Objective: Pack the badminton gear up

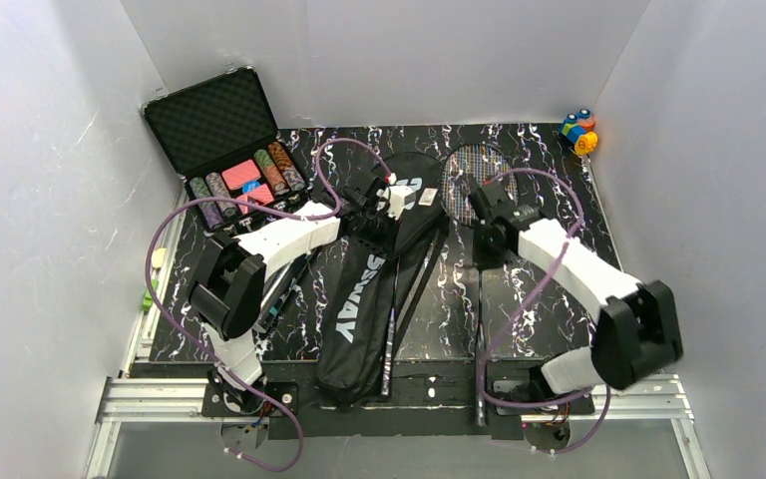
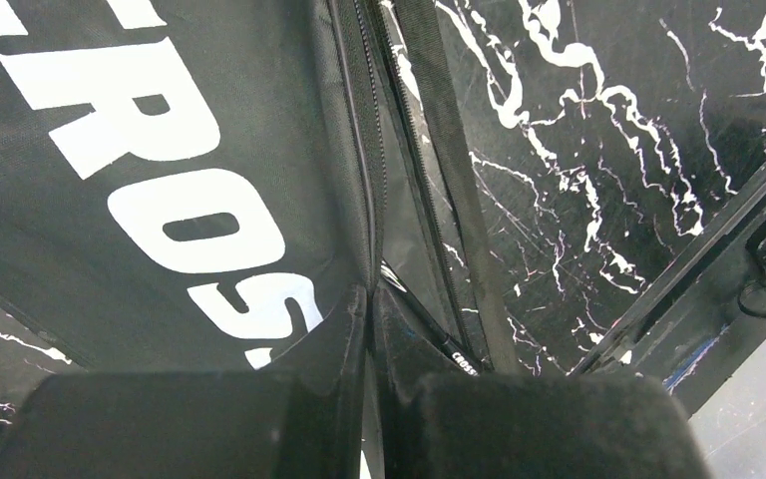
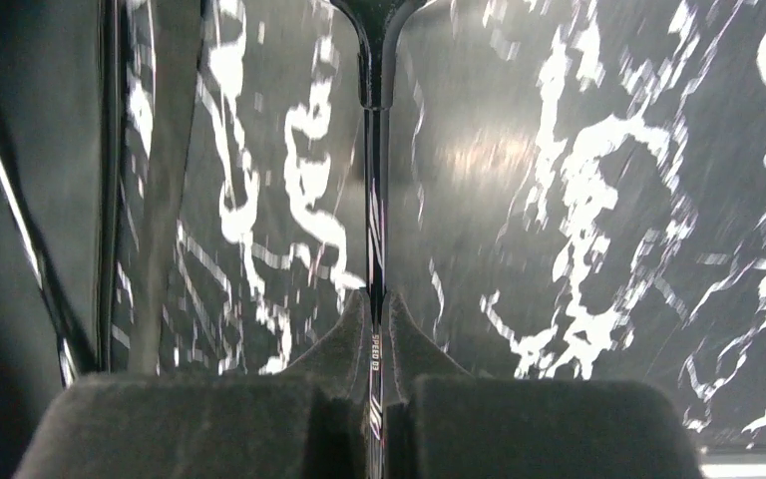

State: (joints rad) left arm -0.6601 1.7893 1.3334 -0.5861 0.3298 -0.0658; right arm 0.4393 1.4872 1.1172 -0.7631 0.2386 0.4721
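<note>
Black fabric with big white lettering makes up the racket bag [image 1: 359, 309], which lies flat in the middle of the marbled worktop [image 1: 449, 319]. Its long axis runs from the near edge, between the two arm bases, away and slightly to the right. The narrow handle end is nearest the bases and the broad head end farthest. The left pincer [image 2: 370, 296] is closed on the bag's zipped edge, pinching the seam between its tips. Just right of the bag lies a dark-framed racket [image 1: 462, 170], its strung head at the far side and its thin shaft pointing straight back to the near edge. The right pincer [image 3: 376, 301] is clamped on that shaft a little below the throat.
</note>
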